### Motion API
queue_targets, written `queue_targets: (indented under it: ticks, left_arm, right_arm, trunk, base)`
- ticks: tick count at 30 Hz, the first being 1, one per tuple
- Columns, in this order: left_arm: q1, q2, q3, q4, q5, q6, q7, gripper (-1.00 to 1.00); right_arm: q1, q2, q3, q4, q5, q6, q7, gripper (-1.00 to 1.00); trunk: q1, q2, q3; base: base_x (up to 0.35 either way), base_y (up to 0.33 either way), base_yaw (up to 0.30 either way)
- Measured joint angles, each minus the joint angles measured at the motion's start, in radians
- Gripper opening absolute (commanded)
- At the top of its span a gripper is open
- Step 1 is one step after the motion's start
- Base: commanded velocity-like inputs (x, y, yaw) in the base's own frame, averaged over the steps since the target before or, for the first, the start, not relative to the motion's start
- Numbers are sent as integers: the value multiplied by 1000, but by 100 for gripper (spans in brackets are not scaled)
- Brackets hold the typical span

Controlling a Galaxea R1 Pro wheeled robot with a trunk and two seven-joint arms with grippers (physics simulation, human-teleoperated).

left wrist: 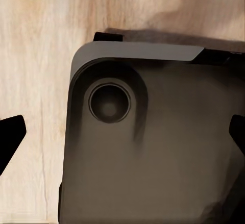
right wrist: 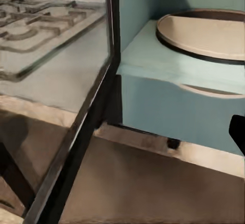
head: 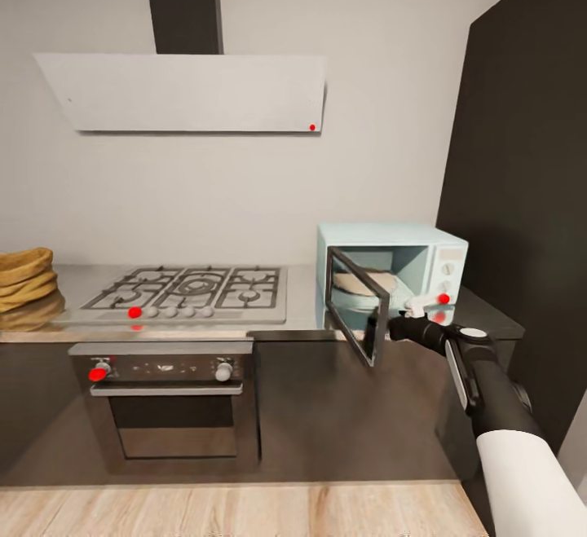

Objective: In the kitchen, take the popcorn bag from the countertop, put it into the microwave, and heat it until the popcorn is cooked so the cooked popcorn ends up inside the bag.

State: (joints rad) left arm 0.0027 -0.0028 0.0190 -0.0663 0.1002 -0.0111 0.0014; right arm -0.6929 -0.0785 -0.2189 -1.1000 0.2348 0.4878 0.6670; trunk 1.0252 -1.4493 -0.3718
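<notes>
Now your right end effector (head: 397, 327), grip unclear, sits at the microwave (head: 391, 276) door (head: 356, 306), open for the bag (head: 24, 288).

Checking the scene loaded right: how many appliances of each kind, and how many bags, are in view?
Microwave: 1, door open
Gas hob: 1
Built-in oven: 1
Extractor hood: 1
Popcorn bag: 1, on the countertop at far left
Total: 5
</notes>
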Motion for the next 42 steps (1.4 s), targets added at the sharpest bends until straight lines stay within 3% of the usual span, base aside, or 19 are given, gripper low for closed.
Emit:
queue_targets:
  ticks: [4,15,17,23,28,31,33,35,42]
  left_arm:
    - [0,0,0,0,0,0,0,100]
    - [0,0,0,0,0,0,0,100]
    - [0,0,0,0,1,0,0,100]
    - [0,0,0,0,1,0,0,100]
    - [0,0,0,0,1,0,0,100]
    - [0,0,0,0,1,0,0,100]
    - [0,0,0,0,1,0,0,100]
    - [0,0,0,0,1,0,0,100]
    - [0,0,0,0,2,0,0,100]
  right_arm:
    - [0,5,0,0,31,1,7,100]
    - [0,8,-2,0,39,2,2,100]
    - [-1,8,-3,0,56,-7,-5,100]
    - [0,8,-23,0,55,-4,-121,100]
    - [-1,8,-3,0,42,0,-269,100]
    - [-1,0,-12,1,43,-4,-239,100]
    - [-1,-8,-28,2,54,-8,-175,100]
    - [-1,-11,-18,1,29,-4,-217,100]
    - [0,-13,-112,32,27,-7,-239,100]
  trunk:
    - [0,0,0]
    - [0,0,0]
    - [0,0,0]
    - [0,0,0]
    - [0,0,0]
    - [0,0,0]
    - [0,0,0]
    - [0,0,0]
    - [0,0,0]
  base:
    - [-142,148,0]
    - [-122,127,0]
    - [-120,158,0]
    - [-119,210,0]
    - [-99,142,0]
    - [-16,19,0]
    - [-3,3,0]
    - [0,0,0]
    - [0,0,0]
